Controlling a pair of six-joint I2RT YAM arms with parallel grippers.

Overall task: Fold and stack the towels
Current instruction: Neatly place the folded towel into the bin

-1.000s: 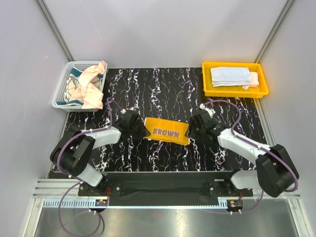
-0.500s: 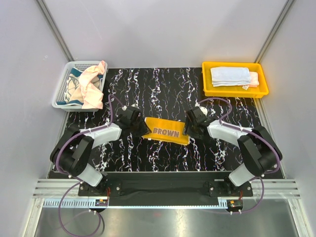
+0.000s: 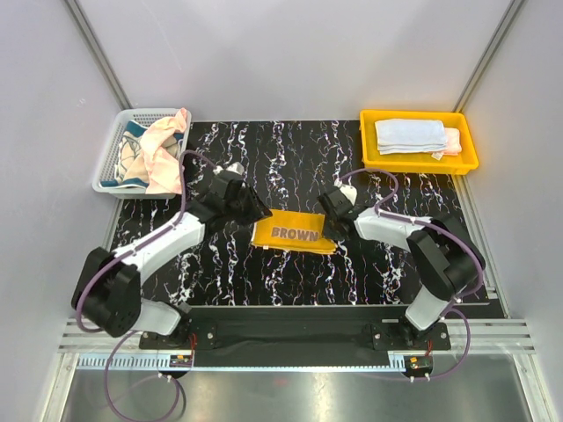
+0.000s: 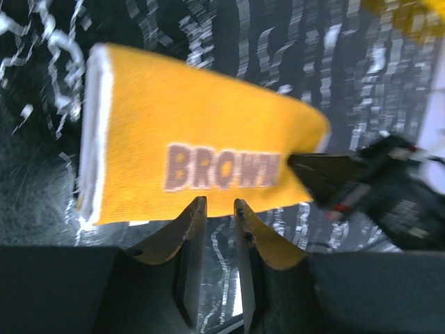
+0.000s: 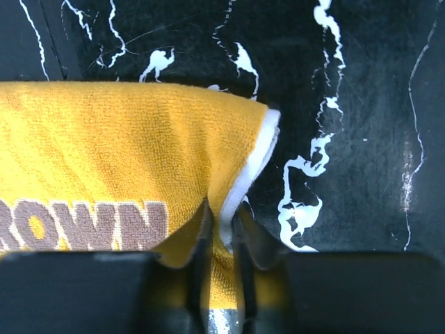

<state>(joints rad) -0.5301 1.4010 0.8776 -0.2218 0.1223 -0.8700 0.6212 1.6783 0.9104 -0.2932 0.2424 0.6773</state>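
Observation:
A folded orange-yellow towel [image 3: 295, 232] with "BROWN" lettering lies flat mid-table. My right gripper [image 3: 332, 221] is at its right end, shut on the white-bordered edge [image 5: 254, 163], which is pinched between the fingers [image 5: 221, 209]. My left gripper [image 3: 249, 213] hovers by the towel's far left corner. In the left wrist view its fingers [image 4: 219, 202] stand slightly apart with only table between them, and the towel [image 4: 195, 139] lies just beyond the tips. More towels, a pink one [image 3: 163, 149] on top, fill the basket. A folded pale towel [image 3: 409, 134] lies in the tray.
The white mesh basket [image 3: 110, 167] stands at the back left corner of the black marbled mat [image 3: 290, 158]. The yellow tray [image 3: 418, 164] stands at the back right. Grey walls close in both sides and the back.
The right gripper came down and closed on the towel's right edge. The left gripper lifted off the towel's left edge, almost straight up.

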